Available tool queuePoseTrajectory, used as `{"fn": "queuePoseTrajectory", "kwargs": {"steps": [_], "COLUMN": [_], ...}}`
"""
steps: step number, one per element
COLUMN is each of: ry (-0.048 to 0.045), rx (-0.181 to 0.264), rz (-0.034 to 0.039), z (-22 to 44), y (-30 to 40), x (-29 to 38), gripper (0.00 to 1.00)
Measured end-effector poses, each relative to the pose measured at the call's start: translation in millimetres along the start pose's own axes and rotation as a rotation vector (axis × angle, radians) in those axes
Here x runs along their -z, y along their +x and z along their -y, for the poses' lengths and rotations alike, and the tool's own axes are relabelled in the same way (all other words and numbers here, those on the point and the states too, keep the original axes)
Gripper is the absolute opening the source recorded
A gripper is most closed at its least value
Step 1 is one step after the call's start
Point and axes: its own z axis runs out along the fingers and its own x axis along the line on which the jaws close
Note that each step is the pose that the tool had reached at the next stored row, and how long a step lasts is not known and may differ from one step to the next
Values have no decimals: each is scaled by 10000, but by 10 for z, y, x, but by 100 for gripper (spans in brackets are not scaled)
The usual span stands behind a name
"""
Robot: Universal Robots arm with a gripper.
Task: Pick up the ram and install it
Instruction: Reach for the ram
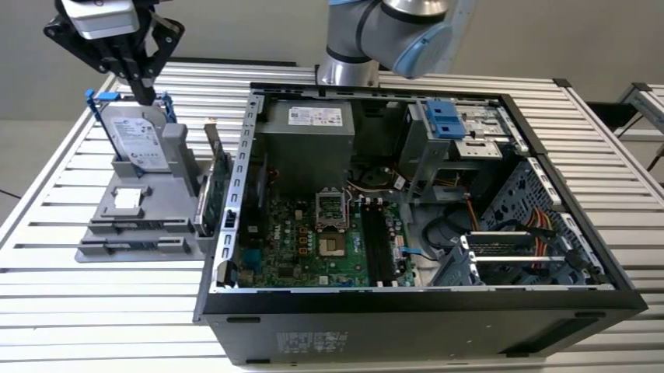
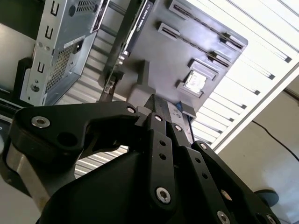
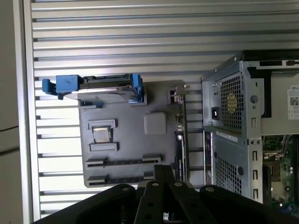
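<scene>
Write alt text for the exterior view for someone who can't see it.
A black gripper hovers over a silver hard drive with blue clips standing in a grey parts holder, beside an open black computer case on a slatted metal table.

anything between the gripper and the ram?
Nothing visible does. The gripper hangs over the hard drive at one end of the grey fixture; the ram, seemingly the dark strip in a long slot at the other end, lies uncovered.

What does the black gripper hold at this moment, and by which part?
Nothing, it seems: the black gripper hangs above the tray with its fingers closed together and nothing between them.
</scene>
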Motion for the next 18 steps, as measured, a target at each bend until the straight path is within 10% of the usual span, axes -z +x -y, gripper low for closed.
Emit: {"fn": "queuePoseTrajectory", "kwargs": {"steps": [18], "ry": [-3], "rx": [172], "rz": [-8], "z": [8], "y": [151], "x": [2], "gripper": [0]}}
